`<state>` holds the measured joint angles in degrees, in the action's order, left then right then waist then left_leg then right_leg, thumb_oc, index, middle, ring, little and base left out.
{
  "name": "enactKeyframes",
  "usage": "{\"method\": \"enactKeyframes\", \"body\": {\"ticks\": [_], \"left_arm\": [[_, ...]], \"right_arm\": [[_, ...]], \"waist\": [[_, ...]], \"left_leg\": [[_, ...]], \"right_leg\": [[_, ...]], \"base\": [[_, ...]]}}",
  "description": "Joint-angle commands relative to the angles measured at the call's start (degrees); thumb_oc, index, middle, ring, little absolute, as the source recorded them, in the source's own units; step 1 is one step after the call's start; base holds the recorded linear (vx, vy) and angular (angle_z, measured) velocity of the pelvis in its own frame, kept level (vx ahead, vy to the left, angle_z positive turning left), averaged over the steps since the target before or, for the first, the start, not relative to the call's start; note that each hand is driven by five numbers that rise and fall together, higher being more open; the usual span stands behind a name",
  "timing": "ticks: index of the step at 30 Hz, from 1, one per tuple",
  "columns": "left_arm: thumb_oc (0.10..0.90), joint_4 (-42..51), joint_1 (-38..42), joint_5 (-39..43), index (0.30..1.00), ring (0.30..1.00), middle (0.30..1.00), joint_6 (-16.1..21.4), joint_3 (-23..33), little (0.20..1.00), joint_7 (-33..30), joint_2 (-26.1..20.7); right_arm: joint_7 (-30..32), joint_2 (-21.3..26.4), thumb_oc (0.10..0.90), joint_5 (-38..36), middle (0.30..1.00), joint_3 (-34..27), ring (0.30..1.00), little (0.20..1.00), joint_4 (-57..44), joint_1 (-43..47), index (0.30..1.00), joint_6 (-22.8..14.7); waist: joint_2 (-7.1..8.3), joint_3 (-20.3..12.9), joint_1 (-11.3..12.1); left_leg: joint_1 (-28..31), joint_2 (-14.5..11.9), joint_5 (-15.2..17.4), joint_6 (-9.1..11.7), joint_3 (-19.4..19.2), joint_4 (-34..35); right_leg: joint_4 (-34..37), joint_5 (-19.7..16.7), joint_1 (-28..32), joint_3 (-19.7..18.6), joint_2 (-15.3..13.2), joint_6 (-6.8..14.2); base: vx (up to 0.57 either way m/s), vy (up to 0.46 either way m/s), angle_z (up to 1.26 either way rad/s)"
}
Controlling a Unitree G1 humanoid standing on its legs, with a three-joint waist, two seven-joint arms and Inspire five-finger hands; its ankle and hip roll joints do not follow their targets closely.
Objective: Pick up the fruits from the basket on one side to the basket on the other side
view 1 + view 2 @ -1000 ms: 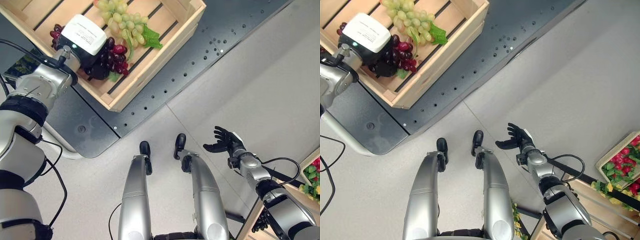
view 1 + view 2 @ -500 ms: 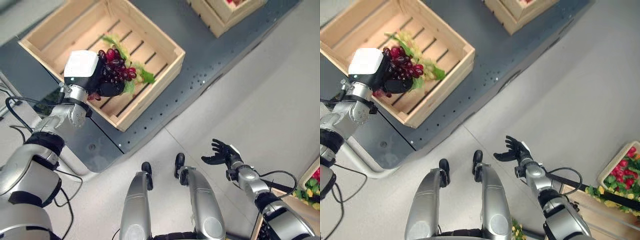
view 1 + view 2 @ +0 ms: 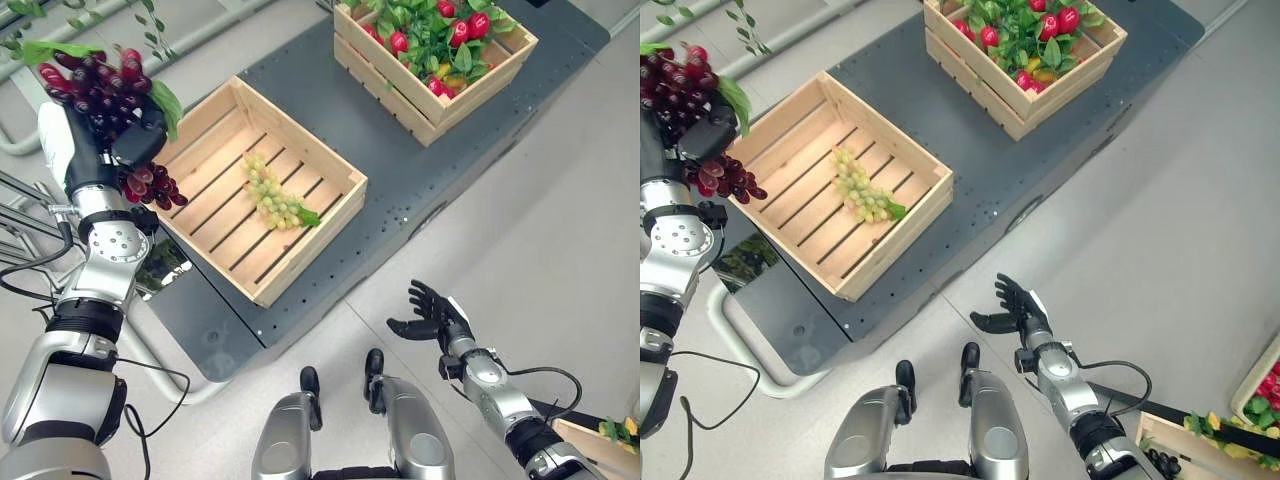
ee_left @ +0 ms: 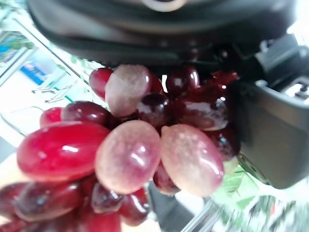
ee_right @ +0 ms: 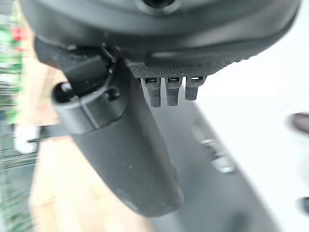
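Observation:
My left hand (image 3: 120, 135) is shut on a bunch of dark red grapes (image 3: 95, 90) with a green leaf, raised high at the far left, clear of the wooden crate (image 3: 330, 215). The left wrist view has the same red grapes (image 4: 128, 154) pressed close against the hand. A bunch of green grapes (image 3: 270, 200) lies on the slats inside that crate. My right hand (image 3: 432, 318) hangs open low on the right over the floor, holding nothing; its thumb (image 5: 125, 159) juts out in the right wrist view.
A second wooden crate (image 3: 385, 75) full of red fruit and green leaves stands further back on the dark platform (image 3: 400, 190). Another crate of fruit (image 3: 1260, 395) peeks in at the right edge. Light grey floor lies to the right.
The left hand has lifted the red grapes out of the crate and up to the left. The head camera has tilted up, bringing the far crate into view. The right hand stays open.

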<state>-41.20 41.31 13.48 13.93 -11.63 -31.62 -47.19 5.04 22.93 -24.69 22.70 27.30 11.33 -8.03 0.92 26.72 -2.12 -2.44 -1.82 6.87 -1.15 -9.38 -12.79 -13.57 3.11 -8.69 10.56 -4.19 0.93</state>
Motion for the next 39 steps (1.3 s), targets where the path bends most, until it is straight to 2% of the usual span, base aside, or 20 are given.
{"method": "enactKeyframes", "body": {"ticks": [1, 4, 5, 9, 11, 13, 14, 15, 16, 17, 21, 25, 26, 31, 39], "left_arm": [[0.4, 4.49, -0.41, 10.12, 0.3, 0.3, 0.3, 7.77, 2.51, 0.3, 5.99, 2.15], [0.4, 4.57, -0.83, 14.36, 0.3, 0.3, 0.3, 8.05, 2.61, 0.3, 9.7, 3.77], [0.4, 4.15, -0.36, 17.56, 0.3, 0.3, 0.3, 7.6, 2.41, 0.3, 12.72, 4.45], [0.4, 3.65, 1.53, 22.15, 0.3, 0.3, 0.3, 6.06, 1.1, 0.3, 17.87, 5.32], [0.4, 3.2, 3.21, 25.0, 0.3, 0.3, 0.3, 4.49, -0.66, 0.3, 23.37, 5.68], [0.4, 3.12, 4.26, 25.2, 0.3, 0.3, 0.3, 3.71, -1.87, 0.3, 26.27, 5.81], [0.4, 3.06, 5.41, 25.56, 0.3, 0.3, 0.3, 2.62, -2.92, 0.3, 28.96, 5.77], [0.4, 2.94, 6.11, 25.36, 0.3, 0.3, 0.3, 2.24, -3.58, 0.3, 30.32, 5.71], [0.4, 2.62, 7.69, 25.19, 0.3, 0.3, 0.3, 1.72, -5.32, 0.3, 33.11, 5.67], [0.4, 2.57, 7.99, 25.11, 0.3, 0.3, 0.3, 1.65, -5.64, 0.3, 33.6, 5.66], [0.4, 3.86, 10.52, 20.9, 0.3, 0.3, 0.3, 0.5, -10.84, 0.3, 39.05, 4.37], [0.4, 4.3, 12.12, 19.51, 0.3, 0.3, 0.3, 0.12, -13.5, 0.3, 41.49, 3.87], [0.4, 4.46, 13.15, 19.0, 0.3, 0.3, 0.3, 0.07, -14.85, 0.3, 42.25, 3.87], [0.4, 5.41, 14.89, 18.21, 0.3, 0.3, 0.3, 0.22, -17.56, 0.3, 43.13, 4.29], [0.4, 7.22, 15.35, 18.31, 0.3, 0.3, 0.3, 1.02, -19.31, 0.3, 43.07, 7.01]], "right_arm": [[3.43, 0.44, 0.8, 5.58, 0.9, -0.72, 0.9, 0.9, -4.92, -0.08, 0.9, -9.33], [2.91, -0.04, 0.8, 6.61, 0.9, -0.33, 0.9, 0.9, -7.29, 1.24, 0.9, -11.82], [2.22, -0.18, 0.8, 6.21, 0.9, 0.33, 0.9, 0.9, -8.8, 2.84, 0.9, -12.45], [-0.68, -0.11, 0.8, 3.45, 0.9, 1.58, 0.9, 0.9, -12.55, 6.21, 0.9, -11.98], [-4.58, 0.09, 0.8, -1.28, 0.9, 2.81, 0.9, 0.9, -15.07, 9.23, 0.9, -9.52], [-6.12, 0.19, 0.8, -3.67, 0.9, 3.2, 0.9, 0.9, -16.24, 11.25, 0.9, -6.65], [-7.58, 0.26, 0.8, -6.04, 0.9, 3.43, 0.9, 0.9, -16.64, 13.36, 0.9, -4.25], [-8.57, 0.2, 0.8, -7.38, 0.9, 3.52, 0.9, 0.9, -16.64, 14.36, 0.9, -2.94], [-9.24, -0.25, 0.8, -9.65, 0.9, 4.06, 0.9, 0.9, -16.28, 16.93, 0.9, 0.19], [-9.41, -0.33, 0.8, -10.19, 0.9, 4.15, 0.9, 0.9, -16.16, 17.39, 0.9, 0.8], [-12.55, -0.83, 0.8, -19.42, 0.9, 5.14, 0.9, 0.9, -15.05, 21.7, 0.9, 7.2], [-13.7, -1.94, 0.8, -22.15, 0.9, 6.0, 0.9, 0.9, -13.27, 24.03, 0.9, 9.52], [-14.4, -2.5, 0.8, -24.98, 0.9, 6.83, 0.9, 0.9, -12.45, 25.18, 0.9, 11.2], [-14.95, -4.18, 0.8, -31.83, 0.9, 8.08, 0.9, 0.9, -11.38, 27.17, 0.9, 14.42], [-14.25, -8.42, 0.8, -42.45, 0.9, 10.17, 0.9, 0.9, -10.03, 28.38, 0.9, 18.41]], "waist": [[-3.29, -15.19, -0.57], [-3.95, -17.33, -0.63], [-4.38, -18.6, -0.55], [-4.94, -20.5, -0.24], [-5.29, -21.71, 0.06], [-5.35, -22.18, 0.24], [-5.4, -22.54, 0.45], [-5.42, -22.68, 0.57], [-5.38, -22.97, 0.85], [-5.35, -23.0, 0.89], [-4.71, -23.94, 1.48], [-4.4, -24.36, 1.97], [-4.2, -24.55, 2.22], [-3.68, -25.06, 2.75], [-3.14, -25.61, 3.7]], "left_leg": [[1.69, 2.7, 1.07, 0.47, 0.74, 3.32], [3.67, 2.81, 0.36, 0.74, 1.04, 5.82], [4.98, 2.95, -0.29, 0.92, 1.25, 7.96], [6.91, 3.27, -1.48, 1.22, 2.19, 11.56], [8.14, 3.43, -2.28, 1.4, 2.43, 14.05], [8.68, 3.51, -2.86, 1.55, 2.65, 15.49], [8.98, 3.58, -3.34, 1.63, 2.97, 16.61], [9.08, 3.6, -3.62, 1.69, 3.26, 17.15], [9.19, 3.6, -3.95, 1.76, 3.7, 17.64], [9.2, 3.6, -4.0, 1.76, 3.75, 17.68], [9.62, 2.98, -4.17, 1.98, 2.87, 17.68], [9.76, 2.77, -4.26, 2.07, 2.83, 17.77], [9.93, 2.66, -4.26, 2.13, 2.74, 17.77], [10.08, 2.47, -4.34, 2.26, 3.02, 17.79], [10.41, 2.27, -4.27, 2.39, 3.82, 17.79]], "right_leg": [[6.09, 1.0, 6.66, -0.86, -3.93, 3.58], [8.87, 0.04, 8.84, -1.12, -3.4, 3.54], [10.83, -0.69, 10.18, -1.14, -3.1, 3.57], [14.28, -1.9, 12.34, -1.05, -2.53, 3.74], [16.59, -2.68, 13.63, -0.64, -1.93, 3.82], [17.91, -3.13, 14.3, -0.36, -1.58, 3.83], [18.53, -3.25, 14.71, -0.09, -1.35, 3.74], [18.57, -3.19, 14.81, 0.04, -1.2, 3.67], [18.57, -3.04, 14.98, 0.38, -1.08, 3.58], [18.57, -3.01, 15.01, 0.45, -1.08, 3.56], [18.57, -2.72, 15.58, 1.17, -1.03, 3.28], [18.57, -2.57, 15.8, 1.39, -0.9, 3.07], [18.57, -2.48, 16.04, 1.52, -0.87, 3.02], [18.57, -2.21, 16.42, 1.69, -0.68, 2.8], [18.57, -1.54, 17.17, 2.06, -0.58, 2.41]], "base": [[0.06, -0.033, 0.09], [0.06, -0.047, 0.04], [0.04, -0.067, 0.0], [0.02, -0.074, -0.04], [0.01, -0.116, -0.02], [0.0, -0.102, 0.0], [0.0, -0.081, 0.01], [-0.01, -0.096, 0.01], [0.0, -0.065, 0.01], [0.01, -0.083, 0.02], [0.02, -0.079, 0.06], [0.02, -0.069, 0.02], [0.03, -0.063, 0.01], [0.03, -0.057, 0.02], [0.02, -0.039, 0.09]]}}
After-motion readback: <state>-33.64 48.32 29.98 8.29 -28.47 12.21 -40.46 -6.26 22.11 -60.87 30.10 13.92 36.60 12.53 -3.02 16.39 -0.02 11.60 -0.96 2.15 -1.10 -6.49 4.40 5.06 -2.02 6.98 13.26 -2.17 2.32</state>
